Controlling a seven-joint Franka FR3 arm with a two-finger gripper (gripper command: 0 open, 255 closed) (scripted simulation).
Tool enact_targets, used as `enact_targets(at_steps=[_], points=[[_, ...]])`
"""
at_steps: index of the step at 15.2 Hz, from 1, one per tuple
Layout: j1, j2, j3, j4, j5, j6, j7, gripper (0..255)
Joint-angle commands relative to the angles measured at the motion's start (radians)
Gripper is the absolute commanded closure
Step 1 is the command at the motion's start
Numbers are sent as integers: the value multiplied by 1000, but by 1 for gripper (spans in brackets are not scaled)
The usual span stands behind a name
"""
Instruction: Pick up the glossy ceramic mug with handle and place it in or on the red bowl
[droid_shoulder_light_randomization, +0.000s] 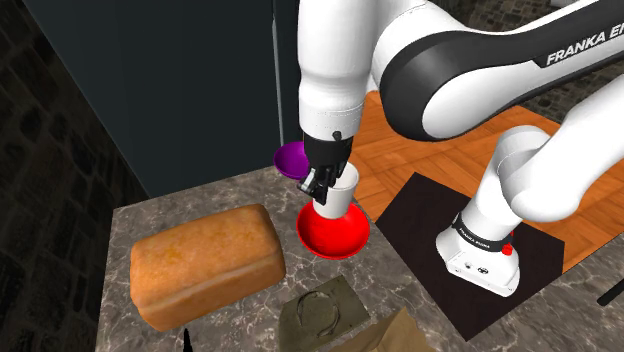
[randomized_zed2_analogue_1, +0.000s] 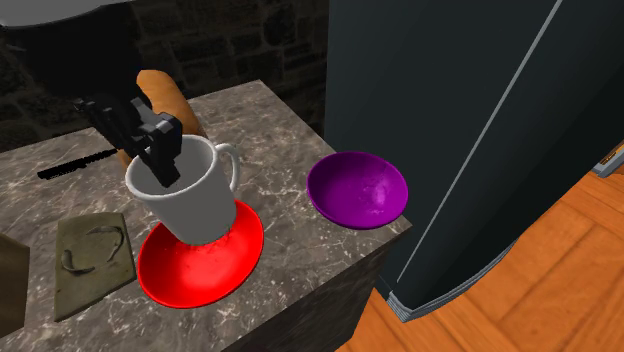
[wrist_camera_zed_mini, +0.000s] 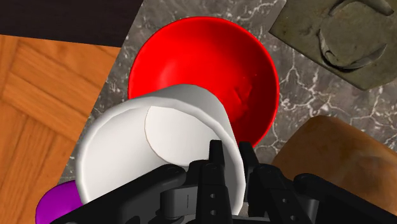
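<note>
While our jaws clamp the rim of the white mug (randomized_zed2_analogue_1: 195, 200), one finger inside and one outside, the mug sits slightly tilted with its base down in the red bowl (randomized_zed2_analogue_1: 200, 268); we cannot tell whether they touch. Its handle faces a purple bowl (randomized_zed2_analogue_1: 357, 190) near the marble bench's (randomized_zed2_analogue_1: 290, 245) edge. A bread loaf (droid_shoulder_light_randomization: 205, 262) lies nearby.

Fingers (randomized_zed2_analogue_1: 165, 153) clasp the white mug (randomized_zed2_analogue_1: 197, 197) over the red bowl (randomized_zed2_analogue_1: 205, 268).
</note>
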Motion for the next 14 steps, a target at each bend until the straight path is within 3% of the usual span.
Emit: enact_targets(at_steps=[1,7,14], points=[[0,10,6,-21,-1,31,4,255],[-2,43,24,-84,-7,125,16,255],[-2,43,24,-84,-7,125,16,255]])
